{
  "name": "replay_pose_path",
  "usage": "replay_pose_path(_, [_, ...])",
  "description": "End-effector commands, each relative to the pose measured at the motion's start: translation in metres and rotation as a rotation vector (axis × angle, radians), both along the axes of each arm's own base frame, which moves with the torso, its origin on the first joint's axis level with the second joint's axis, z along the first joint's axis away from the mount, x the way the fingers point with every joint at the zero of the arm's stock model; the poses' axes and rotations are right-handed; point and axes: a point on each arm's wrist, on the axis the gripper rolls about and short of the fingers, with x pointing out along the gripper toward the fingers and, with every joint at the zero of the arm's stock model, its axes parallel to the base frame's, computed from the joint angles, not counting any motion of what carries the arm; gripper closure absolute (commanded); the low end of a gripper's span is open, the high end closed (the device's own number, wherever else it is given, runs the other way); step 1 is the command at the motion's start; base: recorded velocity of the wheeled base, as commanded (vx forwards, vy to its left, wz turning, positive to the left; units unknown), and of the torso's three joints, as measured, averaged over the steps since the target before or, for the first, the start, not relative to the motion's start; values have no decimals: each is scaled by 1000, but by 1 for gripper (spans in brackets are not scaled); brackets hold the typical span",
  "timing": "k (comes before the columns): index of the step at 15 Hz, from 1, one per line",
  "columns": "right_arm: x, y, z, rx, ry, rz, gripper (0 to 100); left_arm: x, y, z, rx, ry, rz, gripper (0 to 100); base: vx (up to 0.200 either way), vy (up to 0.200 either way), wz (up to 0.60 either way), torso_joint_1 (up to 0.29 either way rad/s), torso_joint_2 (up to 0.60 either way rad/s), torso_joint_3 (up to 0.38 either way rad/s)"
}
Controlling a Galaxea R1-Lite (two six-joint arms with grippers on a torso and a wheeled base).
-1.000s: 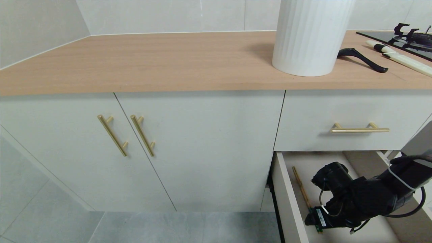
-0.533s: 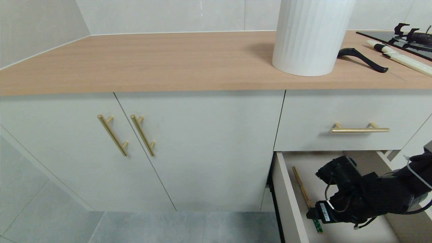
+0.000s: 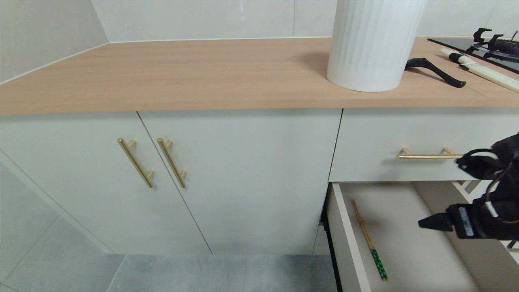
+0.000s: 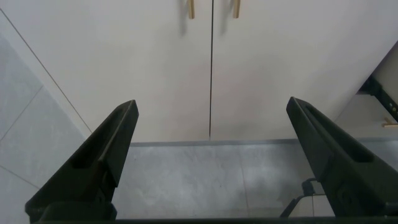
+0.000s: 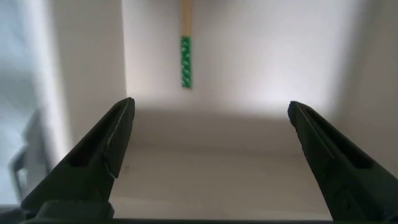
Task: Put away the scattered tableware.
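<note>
Doors (image 4: 211,62) of the cupboard face the left gripper (image 4: 209,109), which hangs low before them above the floor (image 4: 205,180), its fingers wide apart and holding nothing. Further right, the lower drawer (image 3: 344,227) stands pulled out, and the chopsticks (image 3: 369,239) lie flat inside it, close along its left wall, green ends toward the front. A second ago the right gripper (image 5: 210,107) was down in the drawer, right over those green ends. It has since drawn back up and off to the right, and now sits over the drawer's right side, well apart from the chopsticks, fingers spread wide and empty. That reads as a release: the chopsticks look delivered, and this part of the job seems done. Up on the counter (image 3: 202,73), right of the white canister (image 3: 371,44), a black handle (image 3: 436,71) and a knife (image 3: 482,69) lie out, so there is probably more to collect. The drawer is not yet shut.
</note>
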Motion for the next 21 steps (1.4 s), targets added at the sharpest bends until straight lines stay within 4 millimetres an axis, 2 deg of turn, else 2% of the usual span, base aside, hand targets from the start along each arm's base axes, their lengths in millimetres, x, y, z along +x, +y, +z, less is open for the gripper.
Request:
replay_pose_path(1, [-29, -25, 44, 7, -183, -51, 0, 0, 0, 0, 0, 2, 1, 0, 0, 0, 0, 0, 0, 0])
replay_pose_path(4, [-39, -40, 50, 2, -228, -14, 0, 0, 0, 0, 0, 1, 1, 0, 0, 0, 0, 0, 0, 0])
replay_pose_path(11, [-50, -40, 55, -31, -269, 25, 0, 0, 0, 0, 0, 2, 1, 0, 0, 0, 0, 0, 0, 0])
replay_pose_path(15, [-51, -40, 54, -31, -269, 25, 0, 0, 0, 0, 0, 2, 1, 0, 0, 0, 0, 119, -179, -185])
replay_pose_path(21, [-53, -40, 54, -34, -269, 32, 0, 0, 0, 0, 0, 2, 1, 0, 0, 0, 0, 113, -531, -259])
